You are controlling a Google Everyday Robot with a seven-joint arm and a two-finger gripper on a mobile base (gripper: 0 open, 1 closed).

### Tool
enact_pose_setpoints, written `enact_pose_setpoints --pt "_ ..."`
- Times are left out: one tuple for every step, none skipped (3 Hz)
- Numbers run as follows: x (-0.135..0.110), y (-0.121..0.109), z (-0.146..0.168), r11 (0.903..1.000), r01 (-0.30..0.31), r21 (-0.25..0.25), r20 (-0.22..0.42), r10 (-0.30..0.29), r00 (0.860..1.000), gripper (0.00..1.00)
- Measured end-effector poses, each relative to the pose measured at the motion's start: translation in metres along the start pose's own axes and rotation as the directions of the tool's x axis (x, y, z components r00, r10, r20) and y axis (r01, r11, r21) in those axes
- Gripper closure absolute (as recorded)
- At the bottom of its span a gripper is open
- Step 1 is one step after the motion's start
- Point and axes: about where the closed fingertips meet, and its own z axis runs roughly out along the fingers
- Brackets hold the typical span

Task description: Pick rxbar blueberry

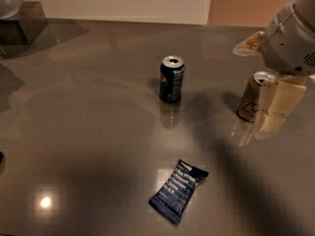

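The rxbar blueberry is a flat dark navy wrapper with white text. It lies on the grey table near the front, a little right of centre, turned diagonally. My gripper hangs at the right edge of the view, pointing down, right next to a brown soda can and partly in front of it. It is well behind and to the right of the bar and holds nothing that I can see.
A dark blue soda can stands upright near the table's middle, behind the bar. A bowl on a dark stand sits at the far left corner. A pale wall runs behind the table.
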Motion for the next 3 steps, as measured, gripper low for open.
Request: enact_pose_setpoints --pt "-0.024 0.009 0.023 0.9891 0.134 -0.062 0.041 -0.131 0.99 0.0" --pt "-0.038 0.021 0.051 0.9619 0.244 -0.124 0.071 -0.236 0.969 0.0" --pt "-0.046 0.041 0.075 0.9223 0.344 -0.177 0.097 -0.331 0.939 0.0"
